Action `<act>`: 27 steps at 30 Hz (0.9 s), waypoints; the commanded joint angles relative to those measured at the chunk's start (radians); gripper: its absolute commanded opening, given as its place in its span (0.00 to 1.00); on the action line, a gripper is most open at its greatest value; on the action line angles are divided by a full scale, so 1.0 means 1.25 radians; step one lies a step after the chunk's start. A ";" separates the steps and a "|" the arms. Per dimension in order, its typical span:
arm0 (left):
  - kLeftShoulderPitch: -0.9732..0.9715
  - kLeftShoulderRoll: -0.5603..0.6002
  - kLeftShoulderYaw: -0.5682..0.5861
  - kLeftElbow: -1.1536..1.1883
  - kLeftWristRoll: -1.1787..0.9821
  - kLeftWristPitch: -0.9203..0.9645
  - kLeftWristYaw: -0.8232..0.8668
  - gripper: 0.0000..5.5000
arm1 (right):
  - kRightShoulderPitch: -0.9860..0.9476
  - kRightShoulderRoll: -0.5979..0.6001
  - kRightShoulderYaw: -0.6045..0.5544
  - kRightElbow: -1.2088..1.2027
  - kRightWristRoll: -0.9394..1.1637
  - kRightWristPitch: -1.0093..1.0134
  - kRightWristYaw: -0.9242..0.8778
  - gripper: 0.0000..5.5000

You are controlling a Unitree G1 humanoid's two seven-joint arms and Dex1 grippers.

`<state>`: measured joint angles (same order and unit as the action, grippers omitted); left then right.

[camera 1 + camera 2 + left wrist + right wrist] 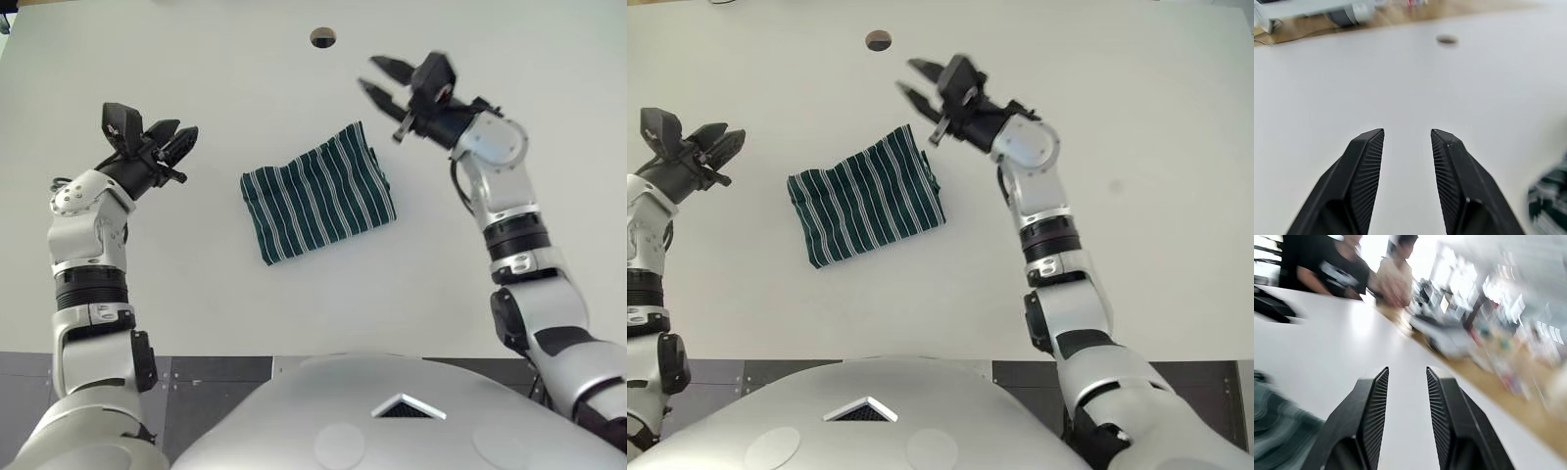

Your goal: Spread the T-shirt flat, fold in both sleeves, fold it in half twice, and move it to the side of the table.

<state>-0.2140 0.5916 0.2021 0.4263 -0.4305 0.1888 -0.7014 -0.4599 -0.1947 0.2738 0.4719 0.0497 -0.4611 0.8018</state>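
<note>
Dark green T-shirt with thin white stripes (318, 193) is seen folded into a compact rectangle, lying on the white tabletop (196, 294) roughly mid-table in front of the robot. It is set skewed, one corner pointing to the far side and the robot's right. Layered edges are visible along its right side. It is not held by anything.

Left gripper (184, 130) is held to the left of the shirt, well apart from it, tips angled toward the far side and slightly inward. Its two black ribbed fingers (1369, 161) are seen spread in the left wrist view, with bare table between them and nothing gripped. A blurred strip of the shirt is caught at that view's edge.

Right gripper (370, 73) is held beyond the shirt's far-right corner, near it but not touching, tips aimed left. Fingers (1376, 401) are parted with a clear gap and nothing between them. Both grippers are raised clear of the tabletop.

A small round dark hole in the tabletop (322, 37) is located on the far side, just left of the right gripper's tips.
</note>
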 commanded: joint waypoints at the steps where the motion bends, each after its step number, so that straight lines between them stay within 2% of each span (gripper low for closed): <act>1: 0.033 -0.082 0.078 -0.113 -0.073 -0.011 0.056 0.32 | 0.070 -0.030 0.147 -0.030 -0.152 -0.151 0.035 0.26; 5: 0.070 -0.170 0.137 -0.257 -0.146 -0.052 0.101 0.32 | -0.001 -0.032 0.231 0.119 -0.388 -0.130 -0.107 0.26; 7: 0.087 -0.218 0.161 -0.358 -0.196 -0.076 0.121 0.32 | -0.062 -0.039 0.238 0.224 -0.468 -0.021 -0.190 0.26; 9: 0.099 -0.264 0.152 -0.427 -0.202 -0.112 0.139 0.32 | -0.121 -0.086 0.218 0.306 -0.501 0.077 -0.253 0.26; 12: 0.079 -0.351 0.089 -0.464 -0.145 -0.184 0.182 0.32 | -0.183 -0.357 0.107 0.360 -0.460 0.158 -0.206 0.26; 14: 0.028 -0.399 0.068 -0.436 -0.103 -0.237 0.226 0.32 | -0.196 -0.558 0.050 0.440 -0.417 0.184 -0.094 0.26; 15: 0.003 -0.418 0.071 -0.418 -0.099 -0.257 0.245 0.32 | -0.199 -0.629 0.044 0.491 -0.420 0.197 -0.065 0.26; 17: -0.040 -0.446 0.081 -0.377 -0.086 -0.294 0.284 0.32 | -0.208 -0.705 0.051 0.564 -0.443 0.218 -0.073 0.26; 19: -0.088 -0.460 0.079 -0.317 -0.050 -0.332 0.312 0.32 | -0.245 -0.682 0.015 0.561 -0.414 0.206 -0.147 0.26; 21: -0.126 -0.458 0.072 -0.272 -0.002 -0.373 0.337 0.32 | -0.295 -0.601 -0.037 0.539 -0.359 0.139 -0.242 0.26; 24: -0.214 -0.462 0.095 -0.233 0.033 -0.362 0.455 0.32 | -0.341 -0.357 -0.155 0.439 -0.185 -0.062 -0.389 0.26; 27: -0.274 -0.446 0.076 -0.179 0.158 -0.358 0.572 0.32 | -0.364 -0.116 -0.284 0.372 0.066 -0.065 -0.372 0.26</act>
<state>-0.4983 0.0098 0.3082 0.1580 -0.3398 -0.2639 -0.0817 -0.8591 -0.5071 0.0262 1.0068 -0.0597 -0.5456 0.3256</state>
